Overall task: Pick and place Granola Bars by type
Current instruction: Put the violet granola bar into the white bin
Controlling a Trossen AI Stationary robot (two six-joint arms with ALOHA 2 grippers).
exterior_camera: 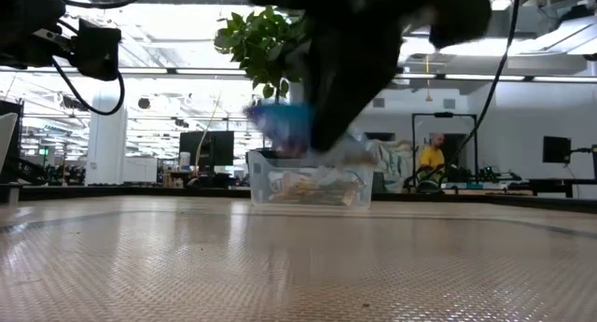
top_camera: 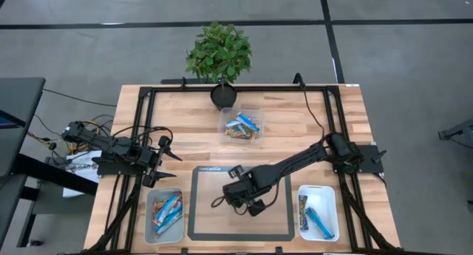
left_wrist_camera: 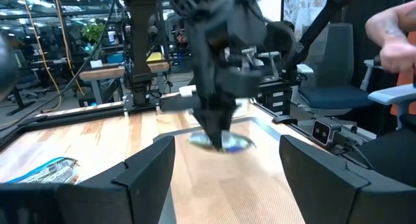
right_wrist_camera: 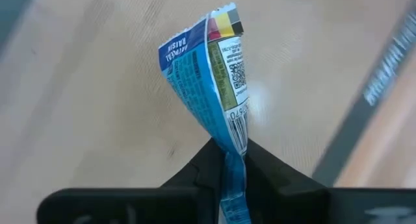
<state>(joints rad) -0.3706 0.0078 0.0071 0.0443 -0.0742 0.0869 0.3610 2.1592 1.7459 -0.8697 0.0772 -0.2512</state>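
Right gripper [right_wrist_camera: 229, 160]: clamped on blue granola bar [right_wrist_camera: 207, 81], above the grey mat [top_camera: 203, 225].
Bar's lower end: hidden between fingers.
Left gripper [top_camera: 164, 165]: spread wide, left of mat.

The desk [top_camera: 295, 122] is pale wood planks edged with a black frame. Flat on it, toward the near edge, lies a dark-bordered grey mat [top_camera: 240, 214] — take that as the landmark. Just beside the mat on the left-arm side sits a grey bin [top_camera: 165, 214] with blue-wrapped granola bars [top_camera: 168, 208] in it; just beside the mat on the other side sits a white bin [top_camera: 318, 212], also holding a blue one. Beyond the mat, toward the far edge, stands a clear bin [top_camera: 242, 126] of mixed bars, and past that — at the desk's far rim — a potted plant [top_camera: 219, 55].
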